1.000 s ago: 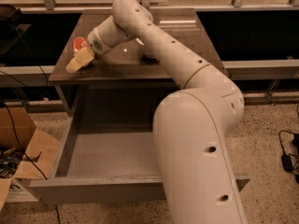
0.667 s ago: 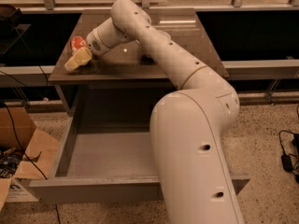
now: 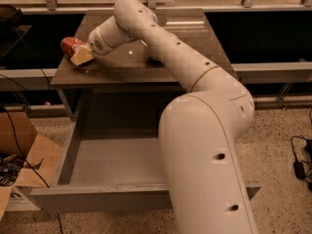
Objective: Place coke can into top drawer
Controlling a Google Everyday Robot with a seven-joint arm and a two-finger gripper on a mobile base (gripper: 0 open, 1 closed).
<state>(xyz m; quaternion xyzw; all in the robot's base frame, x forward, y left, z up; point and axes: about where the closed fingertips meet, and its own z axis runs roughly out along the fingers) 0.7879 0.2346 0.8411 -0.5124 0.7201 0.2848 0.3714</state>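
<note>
Jaws closing around the coke can (image 3: 69, 45), and that is the picture from the camera view. The gripper (image 3: 80, 55) is held at the left edge of the brown cabinet top (image 3: 117, 68), near its front left corner. One pale, yellowish finger (image 3: 82, 56) is laid across the near side of the red can, while the other finger is hidden behind it. The can is seen tilted, its red body poking out to the upper left of the gripper and partly past the edge of the top. Whether it touches the surface cannot be told, though a soft shadow is cast on the top just below the gripper.

Down below, the top drawer (image 3: 114, 162) is pulled well out toward the camera. Its grey floor and left wall are exposed, and its flat front panel (image 3: 97, 198) is drawn across the bottom of the frame. The can is kept well apart from the drawer, above and behind its rear left corner.

The white arm (image 3: 185, 65) is stretched from the bulky lower segment (image 3: 209, 169) in the right foreground, up across the cabinet top and then leftward to the wrist. The right part of the drawer is covered by that bulky segment.

At the far left, an opened cardboard box (image 3: 22, 147) is set on the speckled floor (image 3: 282, 130), just beside the drawer's front left corner. At the far right edge, dark cables (image 3: 300, 162) are seen lying on the floor.
</note>
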